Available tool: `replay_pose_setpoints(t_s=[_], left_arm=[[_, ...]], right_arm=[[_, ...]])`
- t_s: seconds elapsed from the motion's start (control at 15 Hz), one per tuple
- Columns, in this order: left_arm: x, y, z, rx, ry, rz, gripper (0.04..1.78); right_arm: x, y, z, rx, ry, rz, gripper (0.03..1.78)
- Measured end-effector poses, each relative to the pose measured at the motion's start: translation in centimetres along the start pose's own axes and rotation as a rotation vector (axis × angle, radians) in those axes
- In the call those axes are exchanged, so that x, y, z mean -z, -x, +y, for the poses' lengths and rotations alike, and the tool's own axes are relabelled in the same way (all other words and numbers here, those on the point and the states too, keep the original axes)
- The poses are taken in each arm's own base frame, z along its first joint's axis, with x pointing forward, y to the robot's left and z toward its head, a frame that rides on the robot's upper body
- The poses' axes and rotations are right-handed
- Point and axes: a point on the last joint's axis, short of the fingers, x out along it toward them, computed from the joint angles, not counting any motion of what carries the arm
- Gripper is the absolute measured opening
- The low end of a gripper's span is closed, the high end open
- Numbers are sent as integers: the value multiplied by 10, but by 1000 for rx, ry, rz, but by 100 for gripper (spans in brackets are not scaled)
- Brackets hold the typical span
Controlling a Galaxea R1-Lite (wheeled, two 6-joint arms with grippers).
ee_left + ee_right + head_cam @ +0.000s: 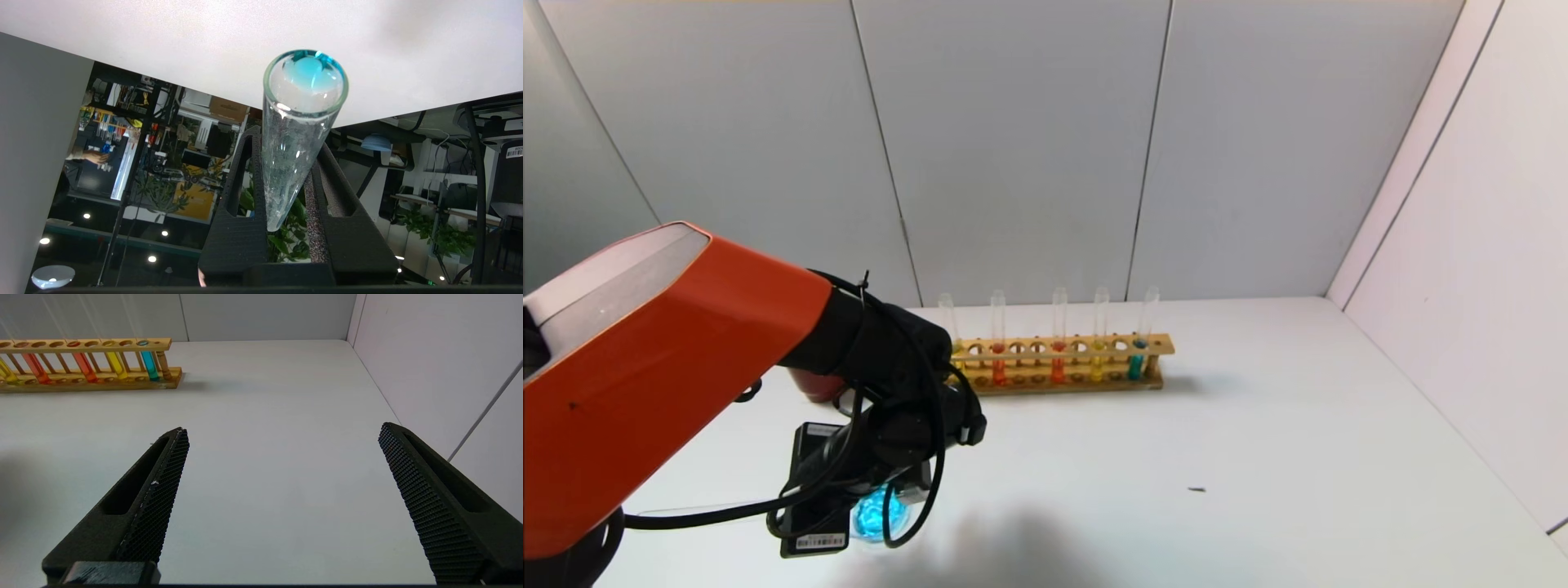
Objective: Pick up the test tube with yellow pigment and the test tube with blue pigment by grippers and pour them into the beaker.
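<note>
My left gripper (894,478) hangs low at the table's front left, shut on a clear test tube (300,134). The tube is tipped mouth-down over the beaker (882,531), which holds bright cyan-blue liquid. In the left wrist view the tube's body looks drained, with cyan showing through its mouth. My left gripper (288,139) pinches the tube near its open mouth. A lime-yellow tube (6,373) stands at the left end of the wooden rack (1152,345), partly hidden behind my arm in the head view. My right gripper (282,430) is open and empty over bare table at the right.
The rack also holds two orange-red tubes (999,367) (1058,367), a yellow tube (1097,366) and a teal tube (1135,363). A dark red cup (813,384) stands behind my left arm. White walls close the back and the right side.
</note>
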Motion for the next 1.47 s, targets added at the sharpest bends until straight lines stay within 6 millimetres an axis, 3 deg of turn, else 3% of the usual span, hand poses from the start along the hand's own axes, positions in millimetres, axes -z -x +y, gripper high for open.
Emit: replay_pose_setpoints(t_s=[0.27,0.53,0.87,1.2,1.47], left_arm=[[5,8,3,25,48,-57,31],[30,30,11,136,200,-220,31],[81,51,28,98,429,-384,31],[148,69,54,32,691,-558,31],[170,72,75,9,930,-733,31]], right_arm=[[0,0,0,0,0,0,170],[0,0,0,0,0,0,170],[0,0,0,-1,0,0,170],[0,0,0,0,0,0,170],[0,0,0,0,0,0,170]])
